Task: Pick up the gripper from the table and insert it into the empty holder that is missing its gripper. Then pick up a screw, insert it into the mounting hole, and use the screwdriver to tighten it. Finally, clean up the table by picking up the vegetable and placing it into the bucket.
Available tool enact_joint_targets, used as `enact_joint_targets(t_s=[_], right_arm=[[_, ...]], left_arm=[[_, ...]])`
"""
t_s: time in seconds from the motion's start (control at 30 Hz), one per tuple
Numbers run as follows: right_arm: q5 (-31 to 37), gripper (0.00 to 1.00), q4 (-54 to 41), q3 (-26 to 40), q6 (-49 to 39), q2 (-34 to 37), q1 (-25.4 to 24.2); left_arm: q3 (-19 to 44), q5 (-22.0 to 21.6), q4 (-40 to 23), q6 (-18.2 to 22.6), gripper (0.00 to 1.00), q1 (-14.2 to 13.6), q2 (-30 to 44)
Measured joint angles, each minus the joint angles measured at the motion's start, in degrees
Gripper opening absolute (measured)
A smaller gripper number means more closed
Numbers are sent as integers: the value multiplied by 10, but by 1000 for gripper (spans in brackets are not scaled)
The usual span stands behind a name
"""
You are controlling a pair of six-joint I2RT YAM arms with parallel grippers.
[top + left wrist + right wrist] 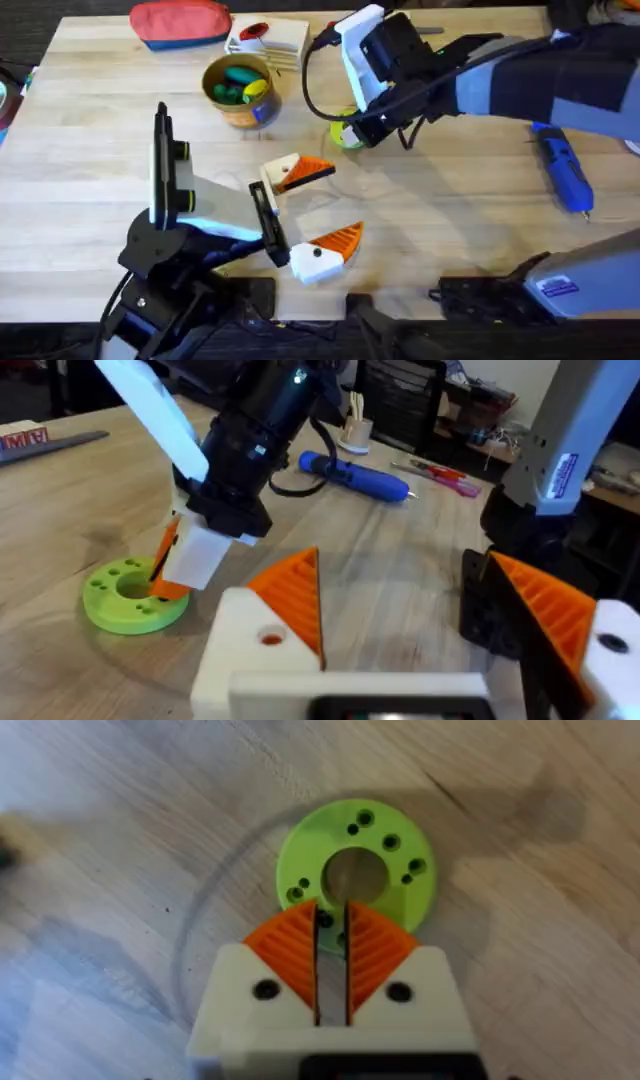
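Right claw poised over the green disc; left claw presents the holder for the screw.

The right claw (pixel 332 915) reaches across the tabletop (pixel 450 200) and points straight down at the green disc (pixel 355 870). Its tips sit over the disc's near rim, and its pads are drawn together to a thin slit with nothing discernible between them. No screw can be made out. The left claw (pixel 343 200) is spread wide and empty, each finger carrying an orange wedge. The holder (pixel 305 265), with its dark hole facing up, lies nearer the arms' bases than the disc. The screwdriver (pixel 562 165) lies well apart on the right arm's side, with its tip towards the bases, so the right arm is the nearer.
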Motion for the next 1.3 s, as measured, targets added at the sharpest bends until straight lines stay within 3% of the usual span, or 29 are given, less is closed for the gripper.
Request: enact_joint_targets(t_s=[0.17,0.6,1.0,1.3], right_arm=[[-2,9,1,0,0,0,1],[-2,4,-40,31,0,-8,-4],[-3,4,-212,153,-33,-143,-5],[-87,4,-248,176,-37,-226,22]], left_arm=[[0,0,0,0,987,0,0],[0,0,0,0,987,0,0],[0,0,0,0,986,0,0],[0,0,0,1,985,0,0]])
